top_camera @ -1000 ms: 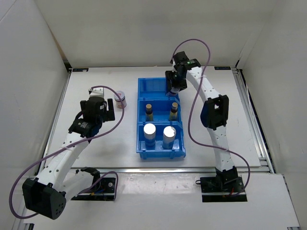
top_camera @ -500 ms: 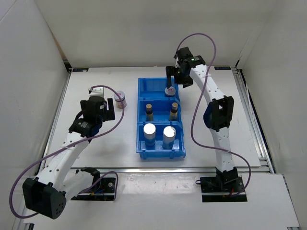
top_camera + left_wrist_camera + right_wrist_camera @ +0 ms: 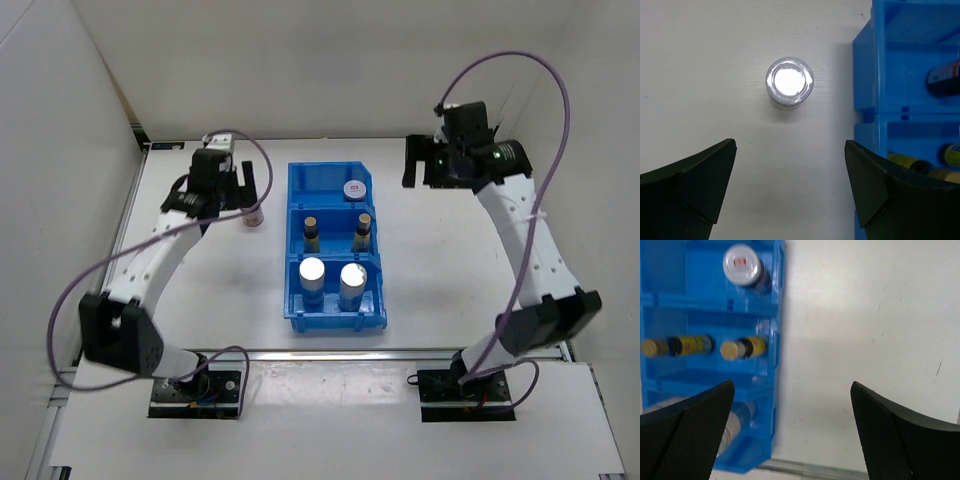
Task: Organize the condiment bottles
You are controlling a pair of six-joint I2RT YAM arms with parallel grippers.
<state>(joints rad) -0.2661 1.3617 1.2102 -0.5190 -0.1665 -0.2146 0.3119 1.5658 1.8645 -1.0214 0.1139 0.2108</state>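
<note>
A blue bin [image 3: 296, 205] stands mid-table. Its far compartment holds one white-lidded jar [image 3: 355, 188] [image 3: 743, 266]. The middle one holds two amber bottles [image 3: 311, 232] [image 3: 742, 348], the near one two silver-lidded shakers [image 3: 312, 272] [image 3: 735, 420]. Another white-lidded jar [image 3: 254, 216] [image 3: 789, 82] stands on the table left of the bin. My left gripper [image 3: 243, 195] [image 3: 790, 185] hangs open above and just short of this jar, touching nothing. The right gripper [image 3: 422, 168] [image 3: 792, 430] is open and empty over bare table right of the bin's far end.
White walls close the table on the left, back and right. A metal rail [image 3: 330, 352] runs along the near edge. The bin's left wall [image 3: 865, 80] stands close to the loose jar. Purple cables loop over both arms.
The right gripper opened, left the jar in the far compartment and pulled away up and to the right. The left arm swung toward the far side, over the loose jar.
</note>
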